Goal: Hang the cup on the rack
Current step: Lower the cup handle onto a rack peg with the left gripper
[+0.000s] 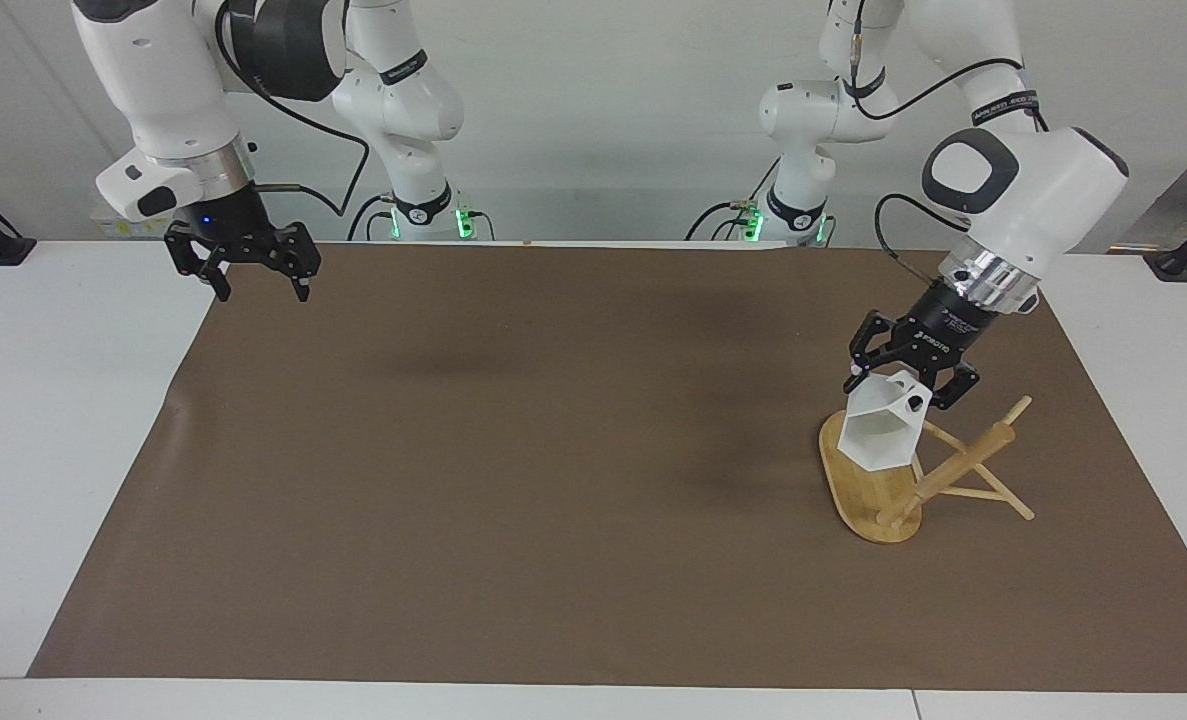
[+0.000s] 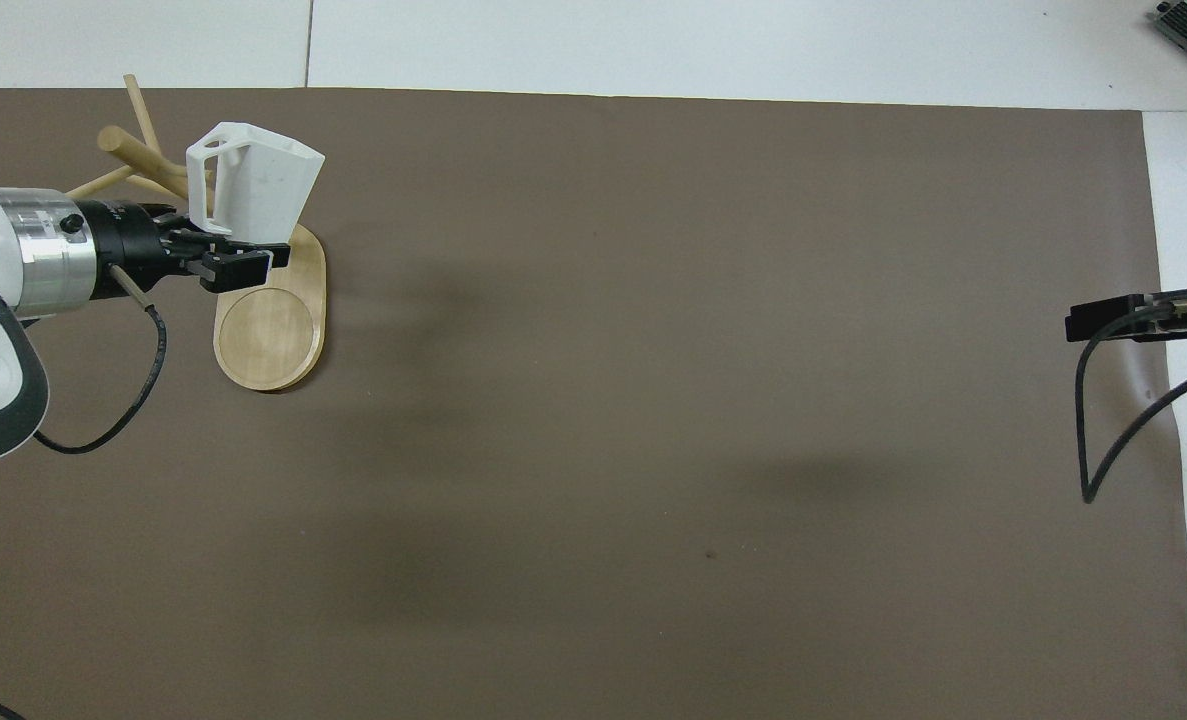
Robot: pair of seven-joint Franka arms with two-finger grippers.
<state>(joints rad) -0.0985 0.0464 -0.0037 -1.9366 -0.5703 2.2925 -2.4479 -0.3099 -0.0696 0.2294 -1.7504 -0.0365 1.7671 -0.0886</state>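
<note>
Left tool (image 1: 903, 378) clamped on the cup (image 1: 883, 430) across its body; cup held in the air, tilted, mouth turned away from the robots. Directly under tool and cup: the rack (image 1: 878, 490), its oval base on the brown mat (image 1: 553, 450), post and pegs leaning toward the left arm's end of the desk (image 1: 53, 400). Cup appears just clear of the pegs; contact hard to judge. Right tool (image 1: 253, 275) waits well apart, fingers spread, holding nothing, over the mat's edge at the right arm's end.
</note>
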